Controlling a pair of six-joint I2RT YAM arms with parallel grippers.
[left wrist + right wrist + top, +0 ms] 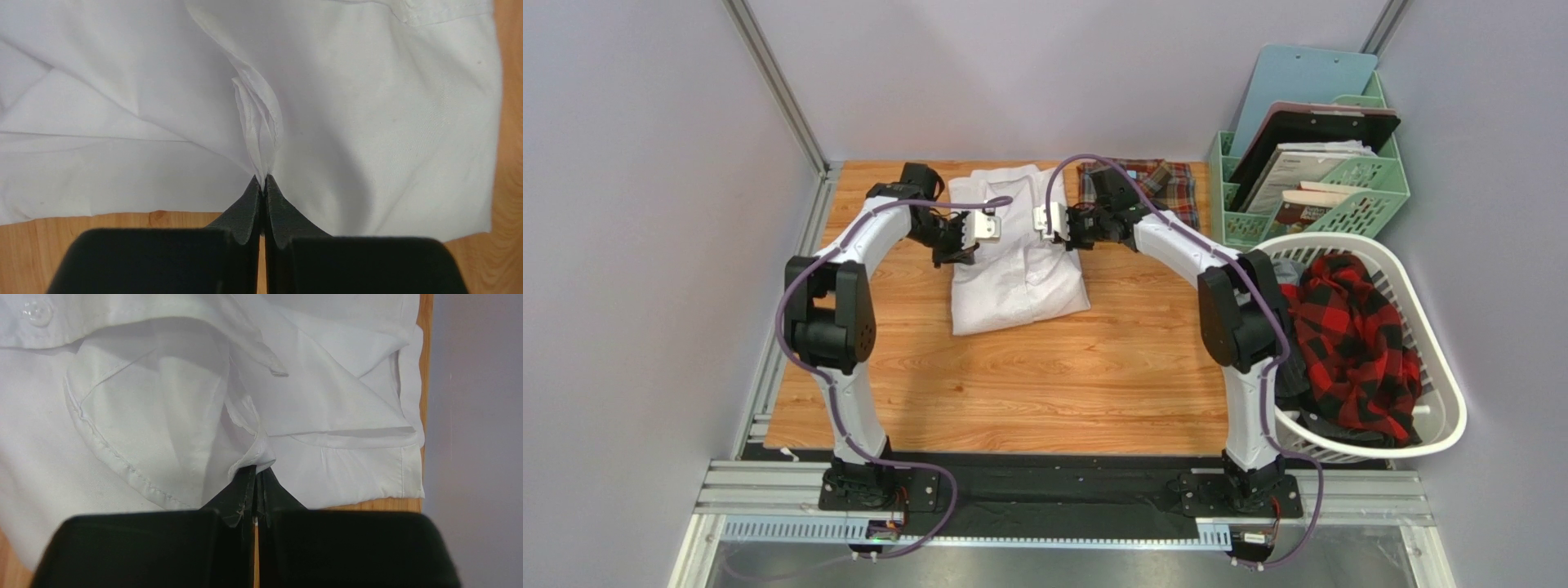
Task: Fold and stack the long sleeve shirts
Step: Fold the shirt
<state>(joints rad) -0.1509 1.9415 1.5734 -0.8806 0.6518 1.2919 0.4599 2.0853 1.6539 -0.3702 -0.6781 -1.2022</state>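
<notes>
The white shirt [1016, 263] lies folded at the back middle of the wooden table. My left gripper [955, 245] is shut on a pinch of its cloth at its left edge; the left wrist view shows the white shirt [368, 122] bunched between the fingertips [253, 196]. My right gripper [1063, 230] is shut on the shirt's right edge; the right wrist view shows the white shirt [141, 416] with its fold caught at the fingertips [245, 484]. The plaid shirt [1161, 186] lies folded at the back right, partly hidden behind my right arm.
A white laundry basket [1437, 429] with a red and black checked garment [1357, 331] stands at the right. A green file rack [1382, 196] with clipboards stands at the back right. Grey walls close in on both sides.
</notes>
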